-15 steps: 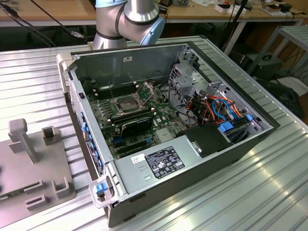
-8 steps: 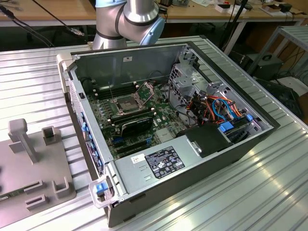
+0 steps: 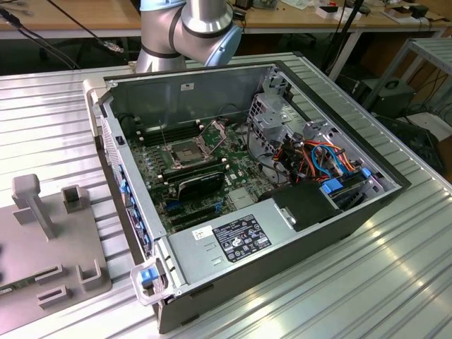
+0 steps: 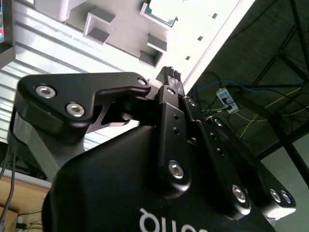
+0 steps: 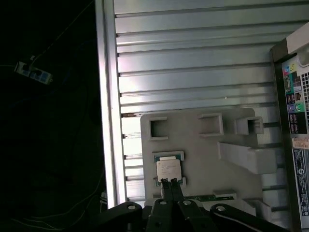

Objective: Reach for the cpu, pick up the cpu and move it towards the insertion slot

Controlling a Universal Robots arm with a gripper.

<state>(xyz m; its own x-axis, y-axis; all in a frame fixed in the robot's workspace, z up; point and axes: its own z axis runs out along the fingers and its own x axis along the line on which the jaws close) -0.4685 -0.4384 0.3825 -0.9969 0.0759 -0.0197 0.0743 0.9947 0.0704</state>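
Observation:
The cpu, a small square chip with a pale face, lies flat in a holder on the grey fixture plate. In the second wrist view the cpu shows far beyond the fingertips. My gripper hangs above the plate, over the chip's near edge and well clear of it. Its black fingers are shut together with nothing between them. In the exterior view the insertion slot sits on the motherboard inside the open computer case, its hinged metal frame raised.
The fixture plate carries raised blocks and lies on the ribbed metal table at the exterior view's left of the case. A grey box with a white label fills the case's near end. The table edge drops to dark floor.

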